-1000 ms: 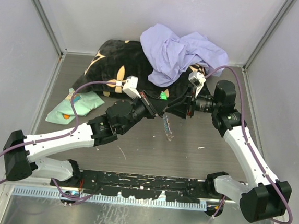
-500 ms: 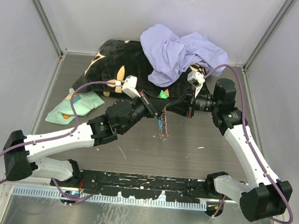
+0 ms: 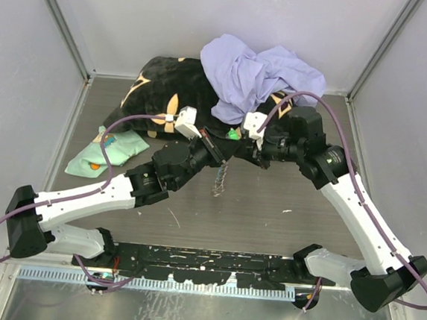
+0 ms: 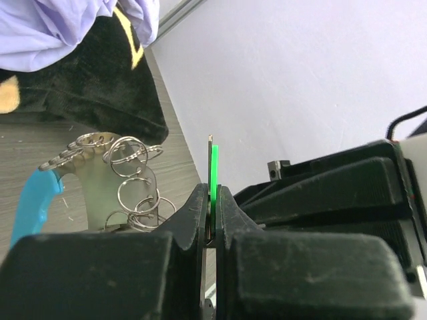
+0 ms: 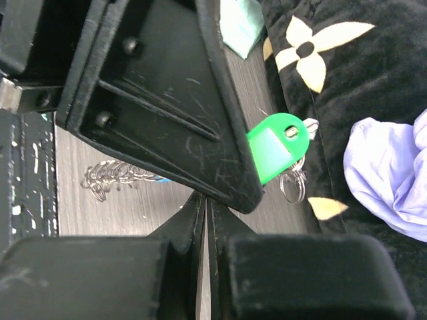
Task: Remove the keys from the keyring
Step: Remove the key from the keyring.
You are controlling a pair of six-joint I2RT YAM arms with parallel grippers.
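Note:
My left gripper [image 4: 213, 193] is shut on the green tag [image 4: 215, 173] of a key, held edge-up above the table. The same tag [image 5: 273, 153] shows in the right wrist view, with a small split ring [image 5: 292, 187] hanging under it. The keyring's silver chain [image 3: 219, 179] dangles below the two grippers. Its rings [image 4: 130, 180] and light-blue crescent [image 4: 33, 203] appear left of my left fingers. My right gripper [image 5: 204, 203] is shut, its tips tucked under the left gripper's finger [image 5: 160, 87]. I see nothing between its jaws. Other keys are out of view.
A black flowered cushion [image 3: 167, 88] lies at the back with a lilac cloth [image 3: 258, 74] heaped on it. A mint-green cloth [image 3: 113, 147] lies at the left. Grey walls close in the table on three sides.
My right gripper has shut and turned in place beside the left gripper. The hanging chain has swung left. The left gripper still holds the green tag.

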